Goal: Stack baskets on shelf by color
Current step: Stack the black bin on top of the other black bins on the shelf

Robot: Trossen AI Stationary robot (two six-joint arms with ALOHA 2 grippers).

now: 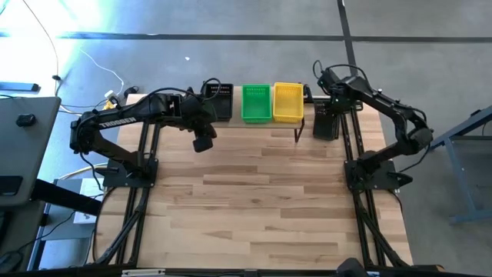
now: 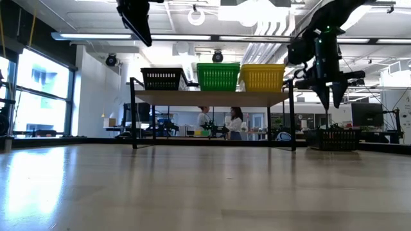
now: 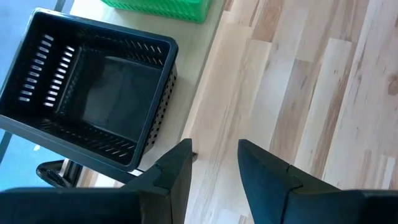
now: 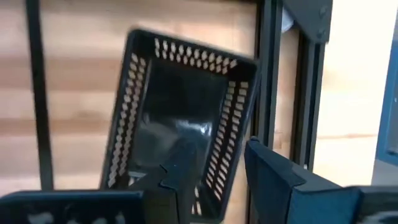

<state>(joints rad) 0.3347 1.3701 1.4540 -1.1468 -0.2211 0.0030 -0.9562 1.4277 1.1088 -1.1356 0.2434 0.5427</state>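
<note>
High view: three baskets are seen in a row on the shelf at the far edge of the table — black basket on the shelf, green basket, yellow basket. A loose black basket sits on the table just beside the shelf's right end. The left gripper hangs near the front of the shelf's left end; the right gripper is held above the loose basket.

Low view: the three baskets are seen upright, side by side, on the plank. The loose black basket rests on the tabletop, with the right gripper pointed down above it and not touching. How many baskets are nested in each colour cannot be told.

Left wrist view: the left gripper is parted and empty, over bare table beside the shelved black basket.

Right wrist view: the right gripper is part open, nothing held, with one finger over the loose basket's interior.

Handling, as judged: thin perforated plastic — light, fairly stiff, somewhat slippery, and easily tipped. One wall at the rim is best pinched, one finger inside and one outside.
</note>
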